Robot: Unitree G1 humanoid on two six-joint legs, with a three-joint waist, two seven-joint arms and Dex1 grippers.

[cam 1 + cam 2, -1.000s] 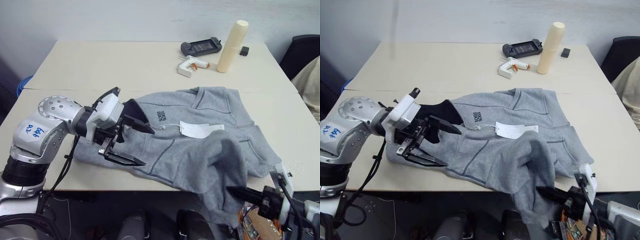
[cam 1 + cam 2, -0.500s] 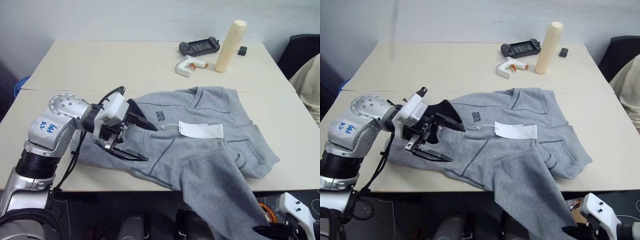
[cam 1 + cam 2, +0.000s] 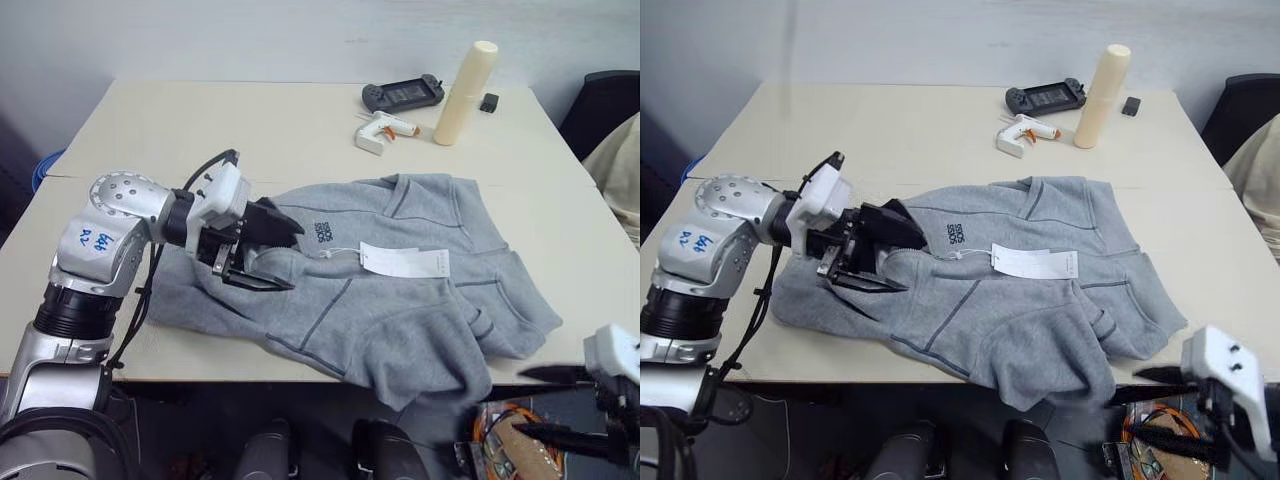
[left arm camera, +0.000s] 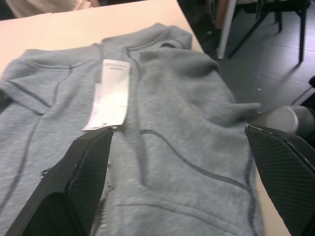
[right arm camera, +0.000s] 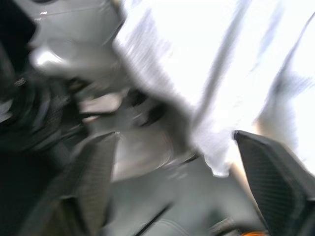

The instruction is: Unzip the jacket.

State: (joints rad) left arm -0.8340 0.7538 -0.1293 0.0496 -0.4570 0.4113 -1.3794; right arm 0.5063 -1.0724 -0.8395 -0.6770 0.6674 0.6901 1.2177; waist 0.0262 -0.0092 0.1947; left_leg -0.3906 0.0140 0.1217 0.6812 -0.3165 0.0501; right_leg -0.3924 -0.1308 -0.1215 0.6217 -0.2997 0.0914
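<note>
— Since a second ago, what changed?
— Right end effector (image 3: 545, 400) has let go of the jacket (image 3: 400, 290): a second ago it pinched the hanging sleeve below the desk (image 3: 200, 130) edge, now its two fingers stand spread, holding nothing, off the jacket's near right corner and clear of the cloth. That sleeve has dropped back into a bunched fold over the desk's front edge.
— And the left arm?
— Elbow bent, forearm running across toward the jacket's collar. Left end effector (image 3: 262, 252) has pushed in further, fingers wide apart, straddling the dark collar lining without gripping.
— Where's the jacket itself?
— Flat on the desk, zipped, white hang tag (image 3: 403, 260) on its chest just beside the logo (image 3: 322, 230).
</note>
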